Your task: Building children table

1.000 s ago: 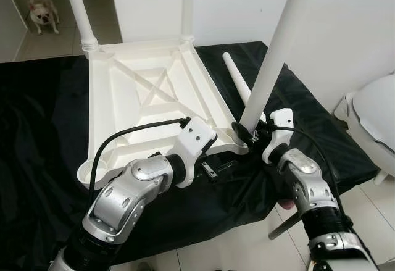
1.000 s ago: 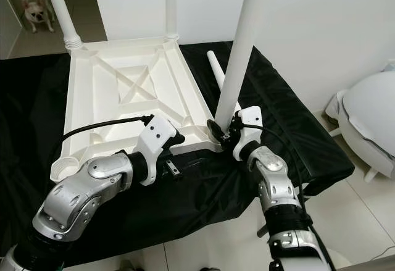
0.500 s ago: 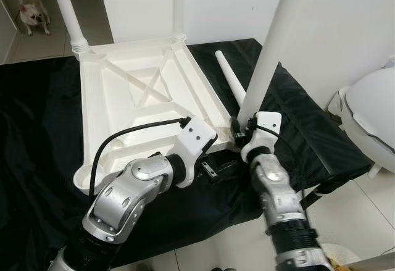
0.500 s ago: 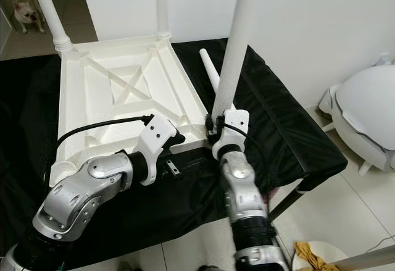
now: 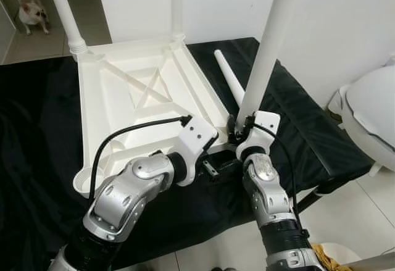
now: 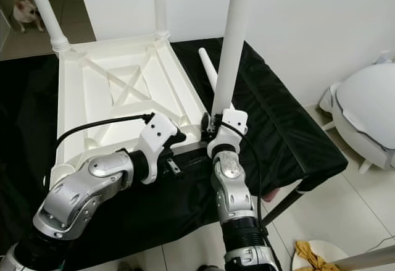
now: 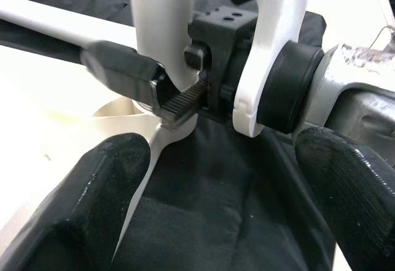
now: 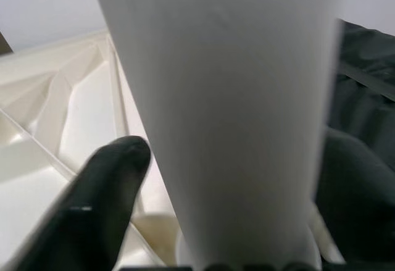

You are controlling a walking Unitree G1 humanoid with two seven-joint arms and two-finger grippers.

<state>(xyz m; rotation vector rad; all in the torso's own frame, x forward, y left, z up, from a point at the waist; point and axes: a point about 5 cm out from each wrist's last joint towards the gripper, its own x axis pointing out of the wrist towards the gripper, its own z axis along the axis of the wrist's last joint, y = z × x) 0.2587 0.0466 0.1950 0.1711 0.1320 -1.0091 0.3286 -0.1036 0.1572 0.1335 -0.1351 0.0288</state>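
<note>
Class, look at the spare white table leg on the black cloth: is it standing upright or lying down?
Lying down. The loose leg rests flat on the black cloth beside the upturned tabletop, apart from the leg that the right gripper clamps upright.

Bright even daylight, head views sharp, soft shadows; right wrist view blurred close-up, whites nearly blown out.

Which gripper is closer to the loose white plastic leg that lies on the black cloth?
Right. The right gripper, clamped on the upright white leg, sits just before the loose white plastic leg; the left gripper hangs open farther left, under the tabletop's corner.
</note>
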